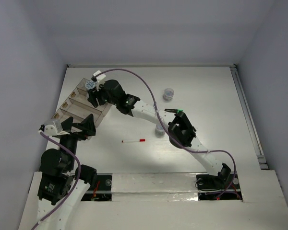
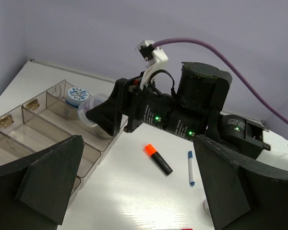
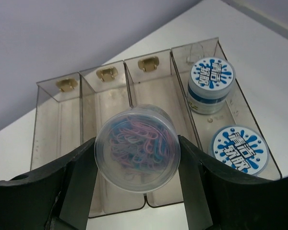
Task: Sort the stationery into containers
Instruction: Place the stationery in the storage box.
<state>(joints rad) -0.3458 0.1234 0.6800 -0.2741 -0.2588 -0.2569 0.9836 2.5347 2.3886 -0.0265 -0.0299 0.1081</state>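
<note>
My right gripper [image 3: 137,165] is shut on a clear jar of coloured paper clips [image 3: 137,148] and holds it above the clear organiser tray [image 3: 57,129], over its middle compartments. Two blue-topped jars [image 3: 210,76] [image 3: 239,148] sit in the tray's right-hand compartment. In the top view the right gripper [image 1: 97,96] is over the tray [image 1: 77,111]. My left gripper [image 1: 79,125] is open and empty beside the tray's near end. An orange and black highlighter [image 2: 158,159] and a blue-capped pen [image 2: 190,167] lie on the table ahead of it.
A red-capped pen [image 1: 133,141] lies mid-table. A small jar [image 1: 168,93] stands at the far middle, and another [image 1: 159,129] is partly hidden by the right arm. A green highlighter [image 1: 175,110] lies by that arm. Walls close in left and back.
</note>
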